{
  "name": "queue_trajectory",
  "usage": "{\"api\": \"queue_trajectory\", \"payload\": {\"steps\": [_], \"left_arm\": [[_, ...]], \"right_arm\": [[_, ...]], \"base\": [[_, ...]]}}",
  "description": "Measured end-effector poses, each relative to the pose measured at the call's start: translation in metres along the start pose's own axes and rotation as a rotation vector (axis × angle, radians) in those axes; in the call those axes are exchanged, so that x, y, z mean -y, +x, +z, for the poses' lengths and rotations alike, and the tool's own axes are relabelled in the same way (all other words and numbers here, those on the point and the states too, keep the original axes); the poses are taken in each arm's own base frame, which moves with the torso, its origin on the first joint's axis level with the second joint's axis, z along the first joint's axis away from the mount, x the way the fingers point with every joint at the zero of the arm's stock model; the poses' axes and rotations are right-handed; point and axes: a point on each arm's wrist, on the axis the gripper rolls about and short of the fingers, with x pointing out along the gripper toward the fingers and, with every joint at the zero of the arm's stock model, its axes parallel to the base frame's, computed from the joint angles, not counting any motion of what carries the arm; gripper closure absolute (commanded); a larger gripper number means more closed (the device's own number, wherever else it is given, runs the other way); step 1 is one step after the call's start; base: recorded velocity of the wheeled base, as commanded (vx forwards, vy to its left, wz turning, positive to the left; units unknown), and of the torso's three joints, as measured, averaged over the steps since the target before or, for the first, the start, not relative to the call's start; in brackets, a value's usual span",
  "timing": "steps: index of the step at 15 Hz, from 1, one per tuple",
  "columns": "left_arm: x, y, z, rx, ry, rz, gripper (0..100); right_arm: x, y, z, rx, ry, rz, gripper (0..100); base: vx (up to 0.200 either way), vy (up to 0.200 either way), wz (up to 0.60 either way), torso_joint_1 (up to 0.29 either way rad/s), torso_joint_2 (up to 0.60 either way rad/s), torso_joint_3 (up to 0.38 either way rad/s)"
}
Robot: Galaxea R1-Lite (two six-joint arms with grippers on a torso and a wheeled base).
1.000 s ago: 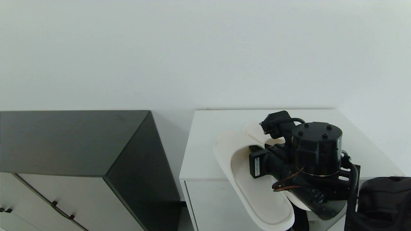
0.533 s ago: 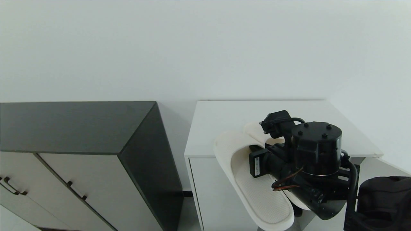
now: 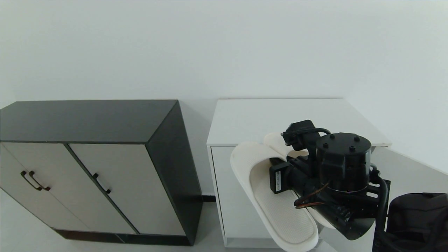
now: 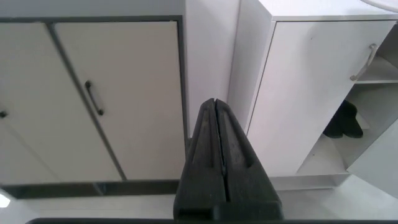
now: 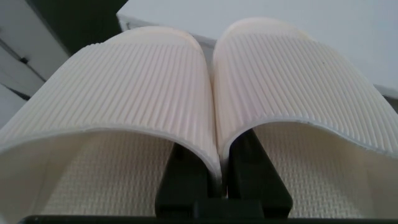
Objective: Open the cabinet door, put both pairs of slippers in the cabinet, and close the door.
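A pair of white slippers [image 3: 280, 210] hangs in front of the white cabinet [image 3: 280, 115], held side by side with the footbeds facing me. My right gripper [image 5: 214, 177] is shut on their two inner strap edges [image 5: 211, 124]. My left gripper [image 4: 214, 109] is shut on nothing, low down and facing the gap between the two cabinets. In the left wrist view the white cabinet [image 4: 305, 93] has a bar handle [image 4: 364, 62], and an open compartment beside it holds a dark pair of slippers [image 4: 345, 121] on a shelf.
A black-topped cabinet [image 3: 87, 120] with three pale doors and dark handles [image 3: 101, 183] stands to the left of the white one, a narrow gap between them. A plain wall is behind both. Bare floor lies in front.
The whole head view has shifted: both cabinets now sit higher in the picture with their fronts and bases visible, so the camera moved. The right arm and the white slippers keep their place.
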Motion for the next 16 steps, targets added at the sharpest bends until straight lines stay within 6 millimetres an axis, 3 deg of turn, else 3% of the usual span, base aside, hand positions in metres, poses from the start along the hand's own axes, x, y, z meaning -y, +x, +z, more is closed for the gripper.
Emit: {"api": "queue_trajectory", "payload": {"steps": [8, 16], "left_arm": [[0.0, 0.0, 0.0, 0.0, 0.001, 0.001, 100], [0.0, 0.0, 0.0, 0.0, 0.003, 0.003, 100]], "right_arm": [[-0.0005, -0.0005, -0.001, -0.003, 0.002, 0.003, 100], [-0.0003, -0.0001, -0.0013, -0.004, 0.002, 0.001, 100]], "base": [[0.0, 0.0, 0.0, 0.0, 0.0, 0.0], [0.0, -0.2, 0.0, 0.004, 0.0, 0.003]]}}
